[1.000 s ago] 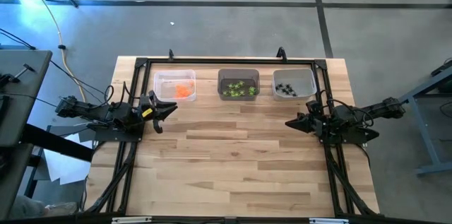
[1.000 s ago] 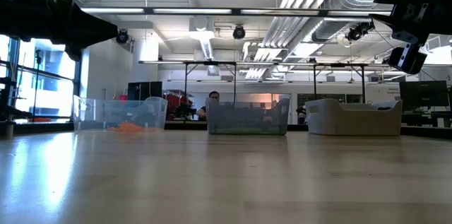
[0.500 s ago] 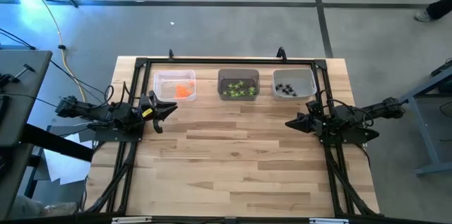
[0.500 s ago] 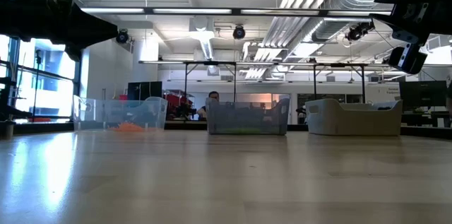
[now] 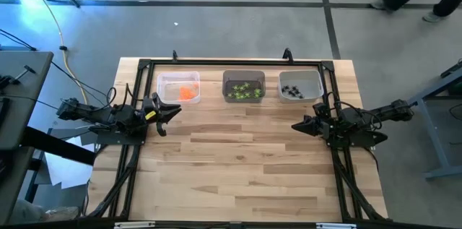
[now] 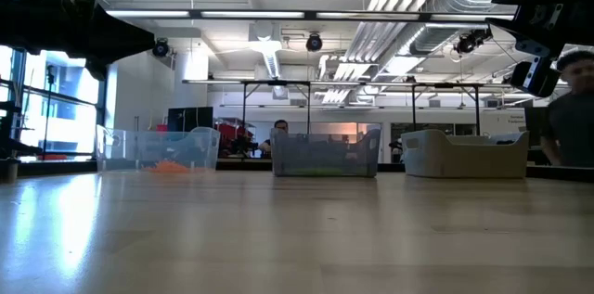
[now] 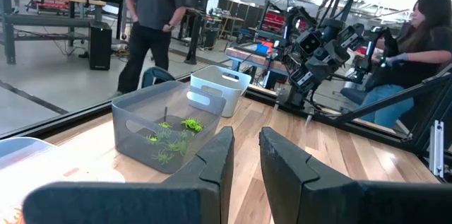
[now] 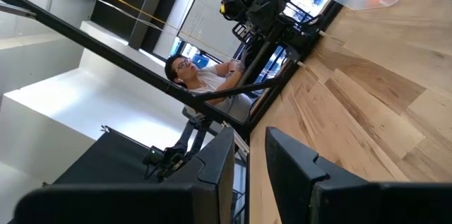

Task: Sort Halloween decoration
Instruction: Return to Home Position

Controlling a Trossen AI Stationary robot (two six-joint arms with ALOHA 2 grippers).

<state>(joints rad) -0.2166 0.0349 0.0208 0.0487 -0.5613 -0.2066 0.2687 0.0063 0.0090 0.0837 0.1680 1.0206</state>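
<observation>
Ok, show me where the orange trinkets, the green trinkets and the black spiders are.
orange trinkets (image 5: 189, 92), high view, middle of the orange pile.
green trinkets (image 5: 244, 92), high view, middle of the green cluster.
black spiders (image 5: 291, 91), high view, middle of the dark cluster.

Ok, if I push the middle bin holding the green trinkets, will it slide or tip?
Probably slides rather than tips: the middle bin looks low and wide, sitting flat on the smooth wooden table. Likely light, since only a scatter of tiny green trinkets lie in it. Its thin translucent walls may flex if squeezed.
</observation>
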